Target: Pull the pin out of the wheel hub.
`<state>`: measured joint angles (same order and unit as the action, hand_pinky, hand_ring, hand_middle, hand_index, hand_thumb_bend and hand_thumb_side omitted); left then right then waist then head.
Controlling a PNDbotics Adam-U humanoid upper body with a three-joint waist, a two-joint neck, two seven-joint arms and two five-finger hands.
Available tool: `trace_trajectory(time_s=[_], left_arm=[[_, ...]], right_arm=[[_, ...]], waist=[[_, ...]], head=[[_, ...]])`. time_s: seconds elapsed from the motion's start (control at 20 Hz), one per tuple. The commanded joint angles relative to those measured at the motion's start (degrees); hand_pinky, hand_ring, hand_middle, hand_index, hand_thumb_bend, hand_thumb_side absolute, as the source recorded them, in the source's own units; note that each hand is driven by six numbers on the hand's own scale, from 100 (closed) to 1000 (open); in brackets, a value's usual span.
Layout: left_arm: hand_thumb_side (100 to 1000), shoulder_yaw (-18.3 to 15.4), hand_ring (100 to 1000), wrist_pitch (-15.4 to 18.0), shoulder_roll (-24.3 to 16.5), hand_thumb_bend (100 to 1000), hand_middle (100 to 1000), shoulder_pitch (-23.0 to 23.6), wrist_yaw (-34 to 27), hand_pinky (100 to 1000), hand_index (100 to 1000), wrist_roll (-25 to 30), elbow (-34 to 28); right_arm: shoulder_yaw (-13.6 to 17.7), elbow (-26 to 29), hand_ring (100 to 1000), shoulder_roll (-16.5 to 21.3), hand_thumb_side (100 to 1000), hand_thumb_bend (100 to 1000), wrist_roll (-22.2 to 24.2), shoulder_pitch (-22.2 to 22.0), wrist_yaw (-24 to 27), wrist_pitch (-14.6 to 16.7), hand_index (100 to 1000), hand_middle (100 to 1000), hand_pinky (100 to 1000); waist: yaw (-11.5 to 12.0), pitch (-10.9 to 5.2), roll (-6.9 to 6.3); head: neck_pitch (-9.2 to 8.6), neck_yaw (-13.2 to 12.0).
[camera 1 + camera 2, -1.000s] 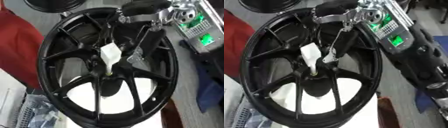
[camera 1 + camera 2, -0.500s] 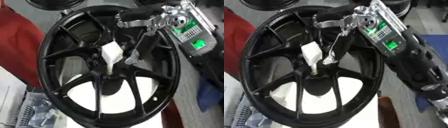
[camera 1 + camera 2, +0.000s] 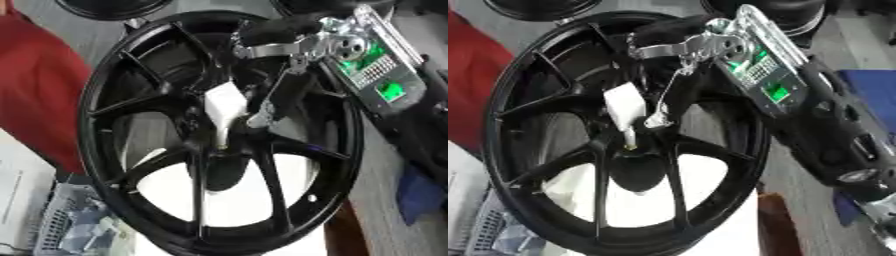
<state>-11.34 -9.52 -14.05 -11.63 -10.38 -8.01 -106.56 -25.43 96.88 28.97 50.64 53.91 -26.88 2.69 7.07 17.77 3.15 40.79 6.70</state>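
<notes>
A black spoked wheel [image 3: 122, 90] fills both views, tilted. A white pin [image 3: 225, 103] with a blocky head stands in the hub [image 3: 219, 150] at the wheel's centre. My right hand [image 3: 293, 47] comes in from the upper right, above the spokes. One slim finger [image 3: 273, 97] slants down to the left, and its silver tip rests against the pin's right side. The hand is open and no finger curls round the pin. The forearm with its green-lit board [image 3: 767, 80] lies over the wheel's right rim. My left hand shows in neither view.
A red cloth [image 3: 35, 90] lies left of the wheel. A grey basket [image 3: 74, 225] sits at the lower left, a blue object [image 3: 420, 192] at the right. Other dark wheels [image 3: 544, 6] stand at the far edge. White sheet [image 3: 236, 200] shows through the lower spokes.
My right arm has slid in further over the wheel's right rim, toward the hub. The finger stays beside the pin, which sits in the hub as before.
</notes>
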Motion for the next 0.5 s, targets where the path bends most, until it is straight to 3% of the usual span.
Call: trace_trajectory(time_s=[0.05,0.35,0.5], left_arm=[[609,-0.37,599,0.05,-0.72,397,523,-0.50,0.14,750,721,0.29,-0.64],[611,-0.46,601,0.05,-0.68,399,522,-0.57,0.11,752,721,0.23,-0.65],[611,-0.51,601,0.04,-0.66,400,521,-0.55,0.11,752,720,0.22,-0.65]], right_arm=[[0.81,0.69,746,0.91,264,374,-0.20,1.21,0.62,-0.86,756,589,822],[0.53,0.34,697,0.68,130,295,-1.02,1.08,1.42,-2.81,631,461,811],[0.37,-0.07,667,0.56,113,239,-1.26,1.00,2.77,-3.78,569,408,801]], waist=[[0.00,-0.91,-0.35],[0.23,-0.84,-0.37],[0.35,-0.79,-0.35]], head=[[-0.10,0.08],[-0.30,0.25],[-0.27,0.25]])
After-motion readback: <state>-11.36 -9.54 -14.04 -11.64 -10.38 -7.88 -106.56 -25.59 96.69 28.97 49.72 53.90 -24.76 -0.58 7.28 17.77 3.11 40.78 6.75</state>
